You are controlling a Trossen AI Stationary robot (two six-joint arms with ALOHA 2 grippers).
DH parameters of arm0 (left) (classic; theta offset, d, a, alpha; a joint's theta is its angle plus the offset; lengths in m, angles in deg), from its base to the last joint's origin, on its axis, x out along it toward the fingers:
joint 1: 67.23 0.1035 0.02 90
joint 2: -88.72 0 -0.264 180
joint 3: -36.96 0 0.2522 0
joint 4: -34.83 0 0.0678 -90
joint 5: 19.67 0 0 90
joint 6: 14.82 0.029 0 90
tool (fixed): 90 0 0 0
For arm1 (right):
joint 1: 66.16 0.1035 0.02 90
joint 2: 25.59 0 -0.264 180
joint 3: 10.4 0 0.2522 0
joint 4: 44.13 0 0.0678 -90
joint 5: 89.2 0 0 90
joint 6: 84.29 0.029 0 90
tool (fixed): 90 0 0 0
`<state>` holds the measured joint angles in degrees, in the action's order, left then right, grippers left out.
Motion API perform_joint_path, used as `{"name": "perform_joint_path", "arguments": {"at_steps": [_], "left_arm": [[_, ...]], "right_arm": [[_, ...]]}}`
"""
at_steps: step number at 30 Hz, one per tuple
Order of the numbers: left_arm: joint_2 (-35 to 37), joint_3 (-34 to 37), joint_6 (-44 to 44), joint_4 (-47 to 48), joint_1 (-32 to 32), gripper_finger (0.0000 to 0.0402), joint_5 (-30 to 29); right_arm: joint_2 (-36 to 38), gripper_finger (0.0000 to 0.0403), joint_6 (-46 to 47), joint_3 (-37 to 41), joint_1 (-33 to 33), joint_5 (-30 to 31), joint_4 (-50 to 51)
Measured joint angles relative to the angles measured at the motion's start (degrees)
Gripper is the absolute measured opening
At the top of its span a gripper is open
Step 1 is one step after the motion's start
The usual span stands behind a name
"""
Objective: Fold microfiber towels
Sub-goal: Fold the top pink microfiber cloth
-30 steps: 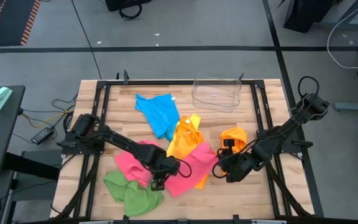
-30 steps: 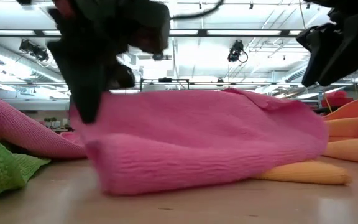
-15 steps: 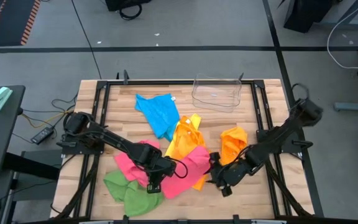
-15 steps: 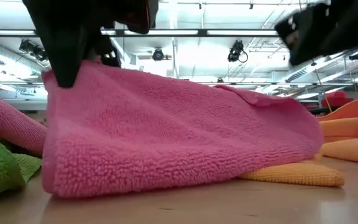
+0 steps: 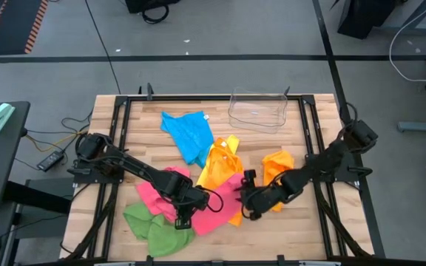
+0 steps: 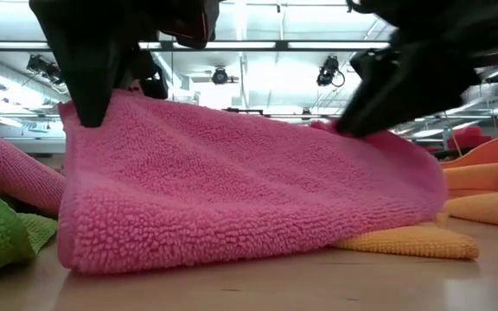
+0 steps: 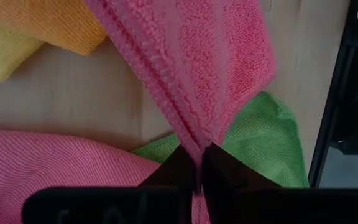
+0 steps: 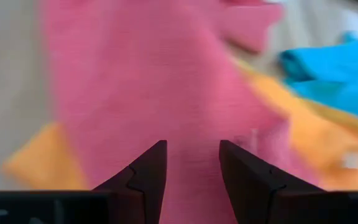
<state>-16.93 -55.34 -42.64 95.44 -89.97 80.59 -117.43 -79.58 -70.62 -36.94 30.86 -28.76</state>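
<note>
A pink towel [image 5: 219, 201] lies at the table's middle front, partly on a yellow-orange towel [image 5: 220, 164]. My left gripper [image 5: 186, 216] is shut on its near-left corner. My right gripper [image 5: 244, 202] hangs open over the towel's right part [image 8: 166, 93], fingertips [image 6: 351, 121] close to the cloth. A second pink towel [image 5: 152, 193], a green one [image 5: 157, 230], a blue one [image 5: 188, 134] and an orange one [image 5: 278, 166] lie crumpled on the wood. My left gripper pinches the pink towel's corner [image 7: 194, 144] between its two fingers, where two hemmed edges lie together. The fingers come steeply from above. That corner [image 6: 93, 108] is lifted, and the cloth slopes down from it to the table. My right gripper: I cannot tell whether its tips touch the cloth.
A clear plastic bin [image 5: 257, 111] stands at the far right of the table. Black frame rails [image 5: 117, 148] run along the table's left and right sides. Bare wood [image 5: 287, 229] shows at the front right.
My right gripper has swung toward the table's left and down, from beside the orange towel to above the pink towel's right part. My left gripper has raised the pink towel's near-left corner a little; the rest of the cloth has stayed on the table.
</note>
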Motion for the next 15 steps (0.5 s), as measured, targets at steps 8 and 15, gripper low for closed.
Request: {"name": "perform_joint_path", "arguments": {"at_steps": [8,15], "left_arm": [[0.00,0.00,0.15,-0.02,-0.47,0.0009,-0.35],[0.00,0.00,0.59,0.00,-1.40,0.0042,-2.79]], "right_arm": [[3.55,0.0156,-1.22,-0.02,-10.42,1.69,8.12],[10.75,0.0156,2.19,0.04,-10.05,1.78,16.51]]}}
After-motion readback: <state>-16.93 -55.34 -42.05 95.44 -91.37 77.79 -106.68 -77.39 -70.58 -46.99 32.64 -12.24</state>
